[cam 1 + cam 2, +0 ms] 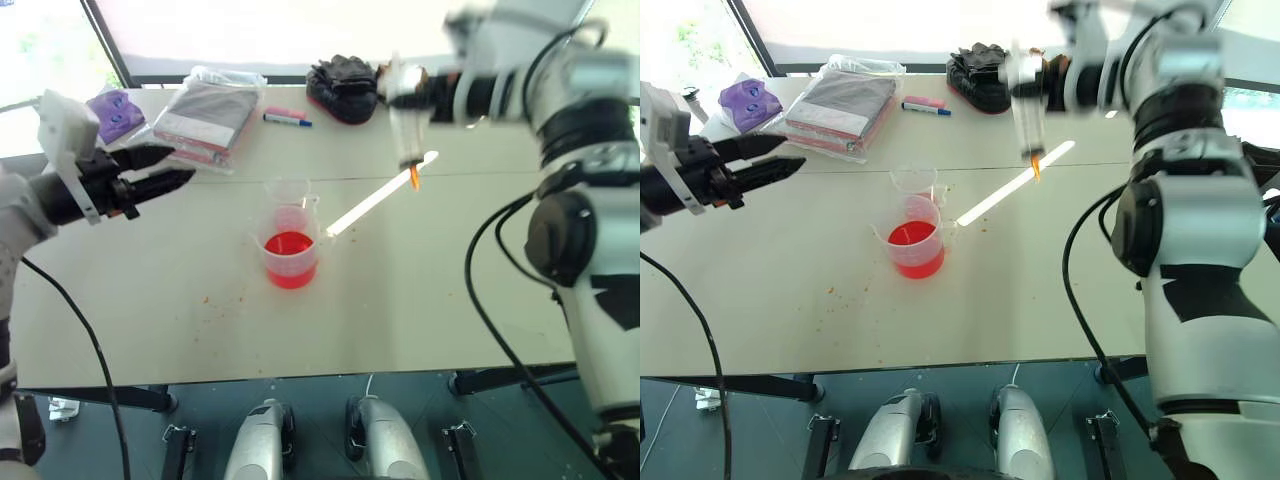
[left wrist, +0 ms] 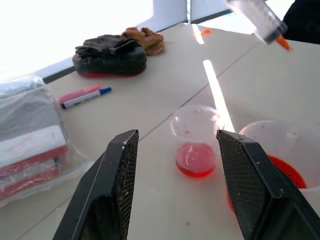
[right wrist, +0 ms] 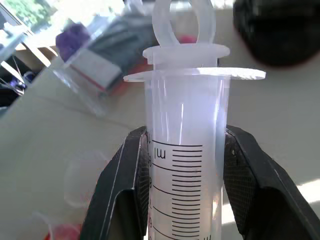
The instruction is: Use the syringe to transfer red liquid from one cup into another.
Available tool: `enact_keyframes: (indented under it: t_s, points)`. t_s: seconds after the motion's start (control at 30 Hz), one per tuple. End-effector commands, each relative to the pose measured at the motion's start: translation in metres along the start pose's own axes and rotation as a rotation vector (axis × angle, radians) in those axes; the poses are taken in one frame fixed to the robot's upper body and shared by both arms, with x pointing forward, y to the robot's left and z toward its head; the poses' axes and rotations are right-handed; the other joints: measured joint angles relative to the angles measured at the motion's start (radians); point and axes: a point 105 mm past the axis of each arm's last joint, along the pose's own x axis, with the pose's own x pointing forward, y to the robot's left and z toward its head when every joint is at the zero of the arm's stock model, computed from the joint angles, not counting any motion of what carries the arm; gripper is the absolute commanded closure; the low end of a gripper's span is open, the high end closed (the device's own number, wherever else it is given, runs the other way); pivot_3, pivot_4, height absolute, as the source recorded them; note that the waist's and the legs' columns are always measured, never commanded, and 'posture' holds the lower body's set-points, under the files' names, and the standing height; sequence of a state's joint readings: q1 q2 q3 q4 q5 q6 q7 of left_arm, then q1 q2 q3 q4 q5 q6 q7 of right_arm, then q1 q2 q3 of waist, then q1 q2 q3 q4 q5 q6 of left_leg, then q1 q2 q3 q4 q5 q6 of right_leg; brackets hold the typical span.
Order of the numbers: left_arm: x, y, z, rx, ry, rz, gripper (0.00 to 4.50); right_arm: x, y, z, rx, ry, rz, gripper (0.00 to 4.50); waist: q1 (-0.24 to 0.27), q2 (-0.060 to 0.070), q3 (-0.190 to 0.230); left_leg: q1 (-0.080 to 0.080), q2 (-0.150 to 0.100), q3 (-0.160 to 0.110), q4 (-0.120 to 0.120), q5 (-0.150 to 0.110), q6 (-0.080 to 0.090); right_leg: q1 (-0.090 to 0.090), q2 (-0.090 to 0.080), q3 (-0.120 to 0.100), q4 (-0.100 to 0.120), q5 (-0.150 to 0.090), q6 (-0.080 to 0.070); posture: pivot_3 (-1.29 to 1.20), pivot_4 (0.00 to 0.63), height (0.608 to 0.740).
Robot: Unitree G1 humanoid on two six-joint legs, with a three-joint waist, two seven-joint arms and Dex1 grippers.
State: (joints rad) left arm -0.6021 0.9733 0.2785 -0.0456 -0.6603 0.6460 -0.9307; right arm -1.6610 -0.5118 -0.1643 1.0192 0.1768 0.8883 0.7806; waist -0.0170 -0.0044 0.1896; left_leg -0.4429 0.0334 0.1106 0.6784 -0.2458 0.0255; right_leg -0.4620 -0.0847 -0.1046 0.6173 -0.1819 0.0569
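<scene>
- The syringe [image 3: 182,165], clear plastic with black scale marks, a white plunger pushed in and an orange tip, hangs tip-down above the table [image 1: 480,300], clamped in the right gripper [image 3: 182,200].
- The left gripper [image 2: 177,190] hovers partly open.
- Red liquid [image 1: 290,258] sits in the wider beaker [image 1: 291,247].

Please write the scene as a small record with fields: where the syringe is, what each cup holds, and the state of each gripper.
syringe: held in the air above the table, orange tip down, plunger pushed in
right gripper: shut on the syringe barrel
left gripper: open, holding nothing
wider beaker: upright, holds red liquid
narrower cup: upright behind the beaker, a little red liquid at the bottom
</scene>
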Motion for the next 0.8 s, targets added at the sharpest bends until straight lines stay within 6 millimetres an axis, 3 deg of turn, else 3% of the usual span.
enact_keyframes:
  t_s: [0.03,0.13,0.23,0.37,0.53,0.7,0.8]
  points:
    - [0.009,0.004,0.015,0.067,-0.014,-0.058,1.92,-0.009,0.043,0.033,-0.097,-0.237,0.183,3.03,0.001,-0.001,-0.001,0.0,0.0,0.0,0.0,0.0,0.0,0.001,0.0,0.0,0.0,0.0,0.0,0.0,0.15,0.74]
    - [0.014,0.011,0.016,0.108,0.017,-0.099,1.92,-0.01,0.081,0.026,-0.162,-0.346,0.316,3.03,0.001,-0.001,-0.001,0.0,0.0,0.0,0.001,0.0,0.0,0.001,-0.001,0.0,0.0,0.0,0.0,0.0,0.15,0.74]
    - [0.019,0.024,0.026,0.163,0.02,-0.097,1.92,0.01,0.102,-0.002,-0.164,-0.456,0.278,3.03,-0.001,-0.001,-0.001,-0.001,0.0,0.001,0.001,0.001,-0.001,0.0,-0.001,0.0,0.002,0.0,0.0,0.0,0.15,0.74]
    - [0.022,0.032,0.031,0.198,0.022,-0.095,1.92,0.013,0.139,-0.025,-0.159,-0.537,0.335,3.03,-0.002,-0.001,-0.001,-0.002,0.0,0.003,0.001,0.004,-0.005,-0.002,0.001,0.0,0.002,0.0,0.0,0.0,0.15,0.74]
    - [0.029,0.032,0.043,0.237,-0.016,-0.111,1.92,0.014,0.162,-0.062,-0.183,-0.516,0.387,3.03,0.006,-0.003,-0.002,-0.002,0.0,0.001,0.002,0.004,-0.005,-0.001,0.0,0.0,0.001,0.0,0.0,0.0,0.15,0.74]
    - [0.049,0.033,0.06,0.317,-0.089,-0.097,1.92,0.019,0.164,-0.089,-0.229,-0.463,0.382,3.03,0.007,-0.004,-0.002,-0.002,0.0,0.0,0.004,0.0,0.001,0.001,0.0,0.0,0.0,0.0,0.0,0.0,0.15,0.74]
    - [0.063,0.024,0.067,0.347,-0.117,-0.158,1.92,0.018,0.169,-0.096,-0.23,-0.454,0.391,3.03,0.003,-0.004,-0.002,-0.002,-0.001,0.0,0.005,0.0,0.001,0.001,0.0,0.0,0.001,0.0,0.0,0.0,0.15,0.74]
